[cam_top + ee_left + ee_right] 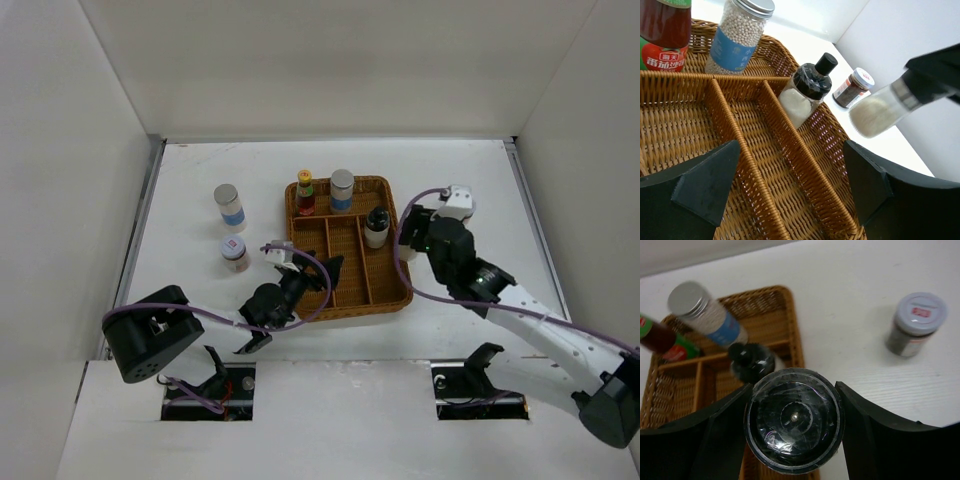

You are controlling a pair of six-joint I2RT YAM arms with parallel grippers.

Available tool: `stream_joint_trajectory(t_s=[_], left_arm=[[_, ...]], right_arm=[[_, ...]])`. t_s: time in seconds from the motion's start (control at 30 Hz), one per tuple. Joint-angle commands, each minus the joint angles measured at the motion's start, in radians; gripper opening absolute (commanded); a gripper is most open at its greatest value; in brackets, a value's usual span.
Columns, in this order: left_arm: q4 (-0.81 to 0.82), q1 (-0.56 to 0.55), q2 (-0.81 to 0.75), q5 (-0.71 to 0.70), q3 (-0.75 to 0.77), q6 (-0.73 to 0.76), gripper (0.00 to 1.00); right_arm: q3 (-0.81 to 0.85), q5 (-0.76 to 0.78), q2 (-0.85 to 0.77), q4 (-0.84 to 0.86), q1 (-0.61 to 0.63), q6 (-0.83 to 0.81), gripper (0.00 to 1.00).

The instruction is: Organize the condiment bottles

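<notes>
A shaker of pale grains hangs above the wicker tray's right rim, pinched between the right gripper's fingers. Inside the tray's far end stand the red sauce bottle, a blue-banded cylinder and the black-capped bottle. The left gripper hovers spread wide above the tray's near compartments.

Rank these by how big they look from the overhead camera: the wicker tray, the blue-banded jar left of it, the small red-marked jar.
1. wicker tray, by far the largest.
2. blue-banded jar.
3. red-marked jar, only a little smaller than the blue-banded one.
</notes>
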Motion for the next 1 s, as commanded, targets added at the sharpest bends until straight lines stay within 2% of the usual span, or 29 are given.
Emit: stream_joint_trajectory(t_s=[0.0, 0.17, 0.4, 0.53, 0.6, 0.7, 0.77, 0.83, 0.97], left_arm=[[0.058, 0.009, -0.009, -0.004, 0.001, -0.015, 0.84], [0.054, 0.011, -0.009, -0.004, 0.001, -0.015, 0.84], [0.054, 0.012, -0.009, -0.004, 0.001, -0.017, 0.84], [0.052, 0.011, -0.020, 0.000, -0.001, -0.018, 0.84], [0.052, 0.012, -0.017, -0.002, -0.003, -0.018, 0.84], [0.060, 0.014, 0.002, 0.001, 0.002, -0.020, 0.84], [0.052, 0.012, -0.015, 0.003, 0.001, -0.020, 0.84], [0.052, 0.012, -0.014, 0.000, -0.001, -0.020, 0.84], [0.057, 0.011, -0.012, 0.001, -0.001, -0.021, 0.84]], right_arm=[[0.076, 0.026, 0.057, 0.044, 0.092, 0.008, 0.49], [0.079, 0.013, 0.146, 0.099, 0.170, 0.019, 0.49], [0.041, -0.027, 0.255, 0.134, 0.175, 0.063, 0.51], [0.004, -0.034, 0.301, 0.136, 0.175, 0.089, 0.55], [-0.012, -0.031, 0.290, 0.134, 0.175, 0.098, 0.64], [-0.019, -0.036, 0.240, 0.125, 0.175, 0.102, 0.85], [-0.019, -0.037, 0.175, 0.111, 0.166, 0.089, 0.94], [-0.021, -0.030, 0.105, 0.099, 0.134, 0.079, 0.98], [-0.036, -0.063, -0.018, 0.114, -0.065, 0.076, 1.00]])
